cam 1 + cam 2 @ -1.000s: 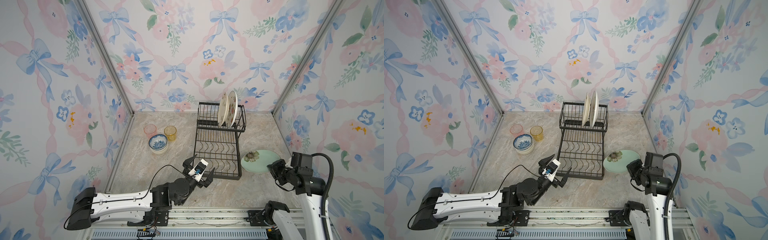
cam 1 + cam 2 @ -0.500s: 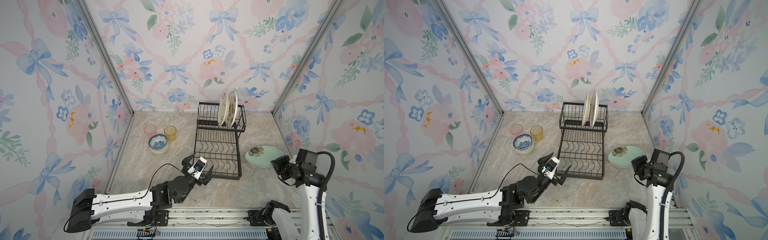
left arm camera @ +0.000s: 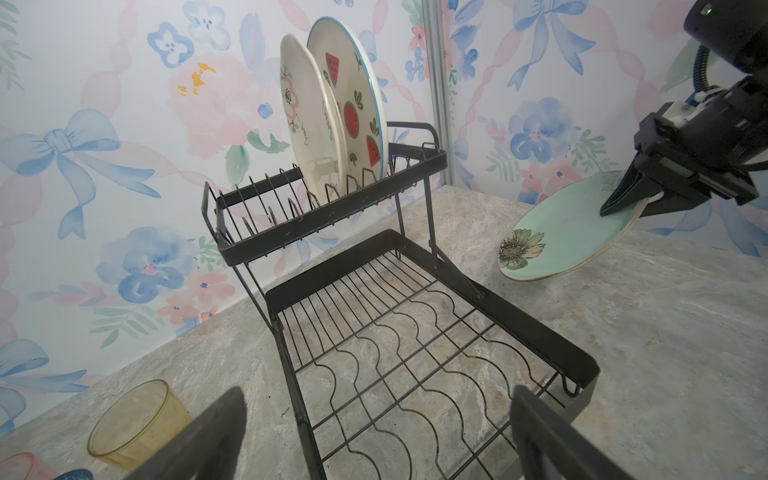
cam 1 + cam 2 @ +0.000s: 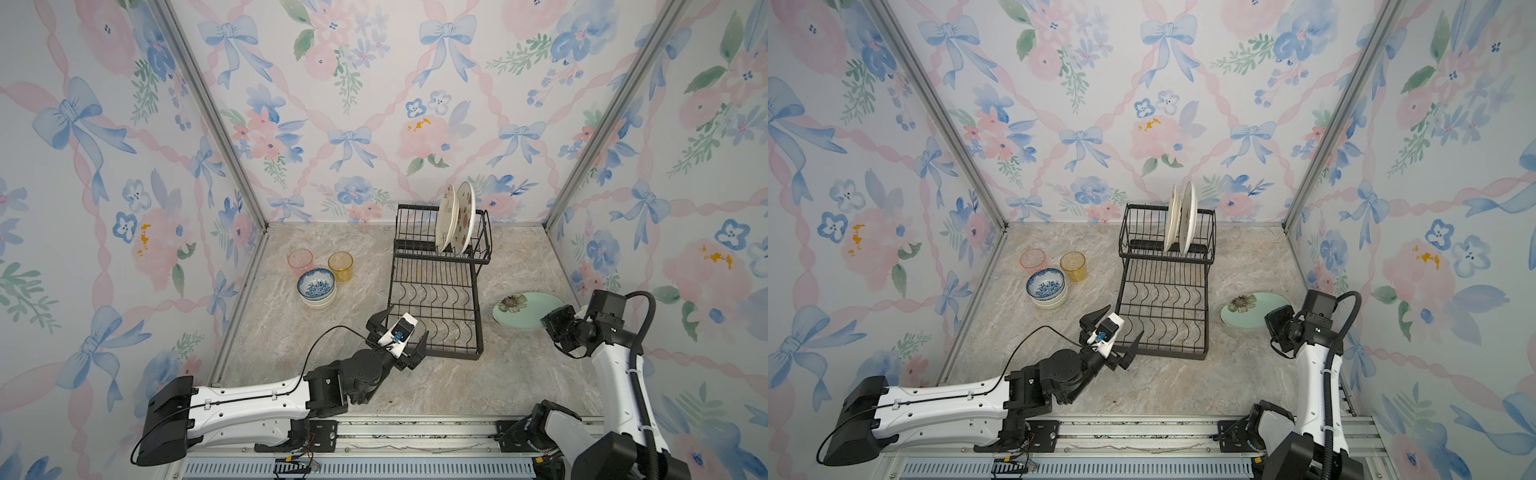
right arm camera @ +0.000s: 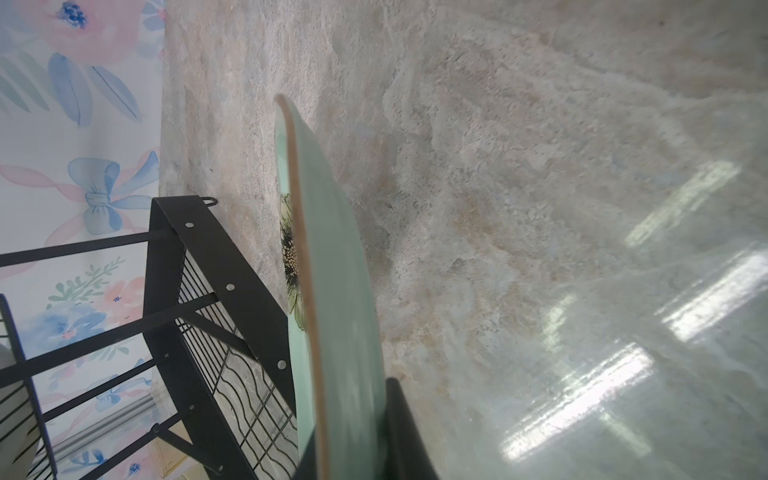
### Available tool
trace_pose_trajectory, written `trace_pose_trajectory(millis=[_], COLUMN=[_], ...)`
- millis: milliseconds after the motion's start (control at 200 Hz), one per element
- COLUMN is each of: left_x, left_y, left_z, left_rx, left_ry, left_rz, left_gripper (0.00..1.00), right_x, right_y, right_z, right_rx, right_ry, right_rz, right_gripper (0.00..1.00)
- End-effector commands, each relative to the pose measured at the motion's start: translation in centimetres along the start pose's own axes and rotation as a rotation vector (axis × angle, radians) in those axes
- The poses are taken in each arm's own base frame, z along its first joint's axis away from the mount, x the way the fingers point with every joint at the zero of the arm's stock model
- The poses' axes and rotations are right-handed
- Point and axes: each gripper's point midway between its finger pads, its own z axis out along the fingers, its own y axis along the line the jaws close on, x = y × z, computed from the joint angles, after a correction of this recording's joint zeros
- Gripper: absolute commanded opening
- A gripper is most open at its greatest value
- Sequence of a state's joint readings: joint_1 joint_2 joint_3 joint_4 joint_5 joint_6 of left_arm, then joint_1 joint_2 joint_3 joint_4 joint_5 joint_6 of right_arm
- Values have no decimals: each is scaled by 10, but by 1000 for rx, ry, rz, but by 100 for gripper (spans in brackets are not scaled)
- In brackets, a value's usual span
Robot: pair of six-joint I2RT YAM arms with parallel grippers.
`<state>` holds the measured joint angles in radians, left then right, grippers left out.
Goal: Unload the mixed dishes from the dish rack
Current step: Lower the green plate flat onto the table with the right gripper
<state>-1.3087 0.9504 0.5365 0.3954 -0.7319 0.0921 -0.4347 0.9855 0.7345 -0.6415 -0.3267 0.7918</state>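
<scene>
Stacked bowls (image 4: 316, 286) out on table (image 4: 291, 336), left; your left gripper (image 4: 408, 321), jaws wide, empty, has crept toward dish rack (image 4: 478, 316) front corner; two cream plates (image 4: 455, 218) upright in upper shelf (image 4: 436, 254), pending; mint-green plate (image 4: 525, 309), flower print, brown rim, carried further right of rack, tilted, pinched at rim by right gripper (image 4: 546, 321); lowering likely next.

Right gripper (image 4: 1271, 321) is clamped on the rim of the mint-green flower plate (image 4: 1246, 311), which juts from its jaws toward the dish rack (image 4: 1163, 307). Left gripper (image 4: 1124, 320) gapes wide, hovering empty above the rack's near corner. Two cream plates (image 4: 1179, 220) stand upright beyond it, and a bowl stack (image 4: 1047, 286) sits off to its left.
</scene>
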Motion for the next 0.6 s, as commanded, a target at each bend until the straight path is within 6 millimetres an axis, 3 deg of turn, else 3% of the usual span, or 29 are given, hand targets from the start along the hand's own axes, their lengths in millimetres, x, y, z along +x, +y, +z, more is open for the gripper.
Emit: trace_pose_trajectory(millis=[0, 485, 595], left_x=[-13, -9, -8], left_y=[6, 11, 12], left_z=[-2, -6, -7], left_rx=[-9, -17, -22], left_ry=[-36, -38, -38], left_rz=[-45, -70, -71], left_gripper=[98, 98, 98], right_x=[-23, -10, -6], right_y=[23, -31, -41], right_z=[1, 38, 44], right_rx=[-105, 132, 170], right_ry=[-83, 34, 57], right_rz=[-61, -75, -77], right_gripper=[0, 0, 10])
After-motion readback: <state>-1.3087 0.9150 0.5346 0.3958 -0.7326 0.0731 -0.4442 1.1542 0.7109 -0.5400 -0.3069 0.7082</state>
